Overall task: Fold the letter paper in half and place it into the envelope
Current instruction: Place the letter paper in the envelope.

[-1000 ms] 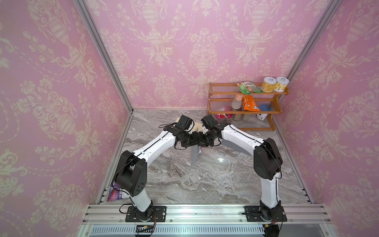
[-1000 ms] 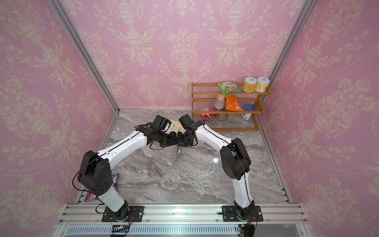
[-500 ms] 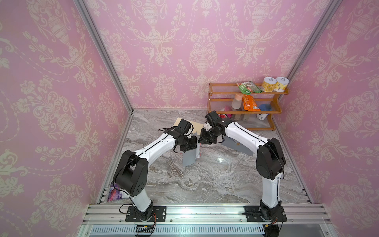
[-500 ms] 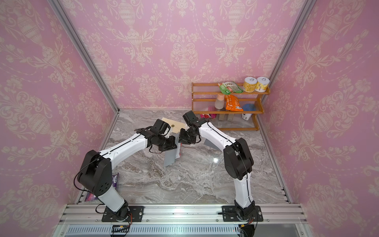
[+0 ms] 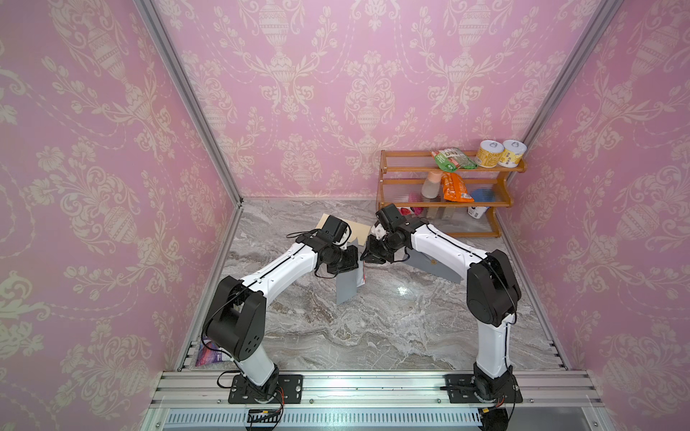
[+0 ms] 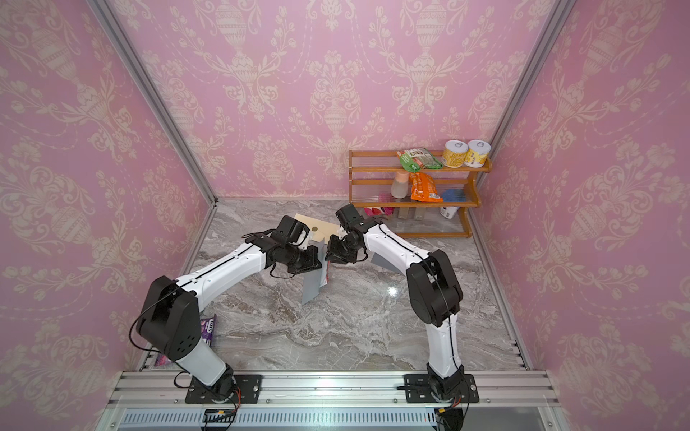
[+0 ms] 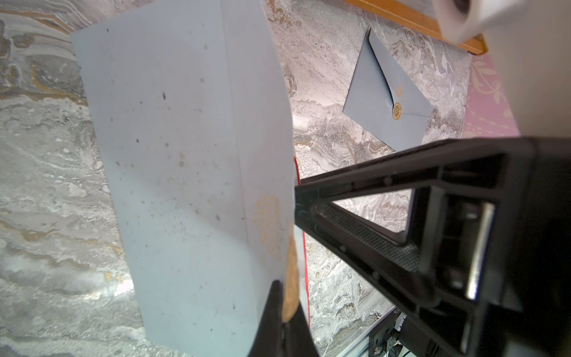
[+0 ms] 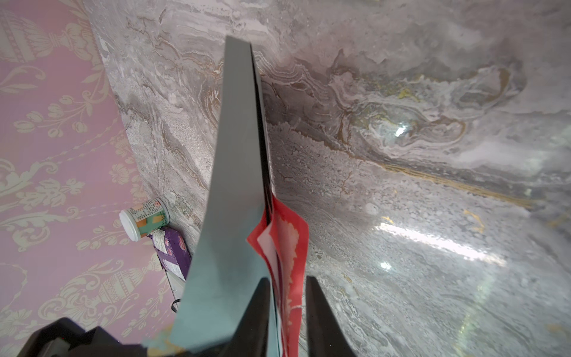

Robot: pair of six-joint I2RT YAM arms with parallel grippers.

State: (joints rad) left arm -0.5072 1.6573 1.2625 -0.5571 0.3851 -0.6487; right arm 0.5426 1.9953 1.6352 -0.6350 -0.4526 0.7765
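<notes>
A grey-blue envelope (image 5: pixel 345 287) (image 6: pixel 311 285) hangs upright above the marble, opening upward. My left gripper (image 5: pixel 351 265) (image 7: pixel 285 309) is shut on its flap beside the gold seal (image 7: pixel 292 272). The red-and-white letter paper (image 5: pixel 360 276) (image 8: pixel 290 241) sticks partly out of the envelope (image 8: pixel 234 185) along its upper edge. My right gripper (image 5: pixel 364 257) (image 8: pixel 287 279) is at that edge, jaws a little apart with the protruding paper between them. One finger lies against the envelope; the other (image 8: pixel 318 309) stands just off the paper. How deep the paper reaches is hidden.
A second blue envelope (image 5: pixel 433 266) (image 7: pixel 386 102) lies flat under my right arm. A tan envelope (image 5: pixel 358 233) lies behind the grippers. A wooden shelf (image 5: pixel 448 186) with packets and cans fills the back right corner. A purple packet (image 5: pixel 209 352) and a white-lidded cup (image 8: pixel 145 218) sit at the left wall.
My right gripper has stayed at the envelope's upper edge. The left gripper has lowered the hanging envelope slightly.
</notes>
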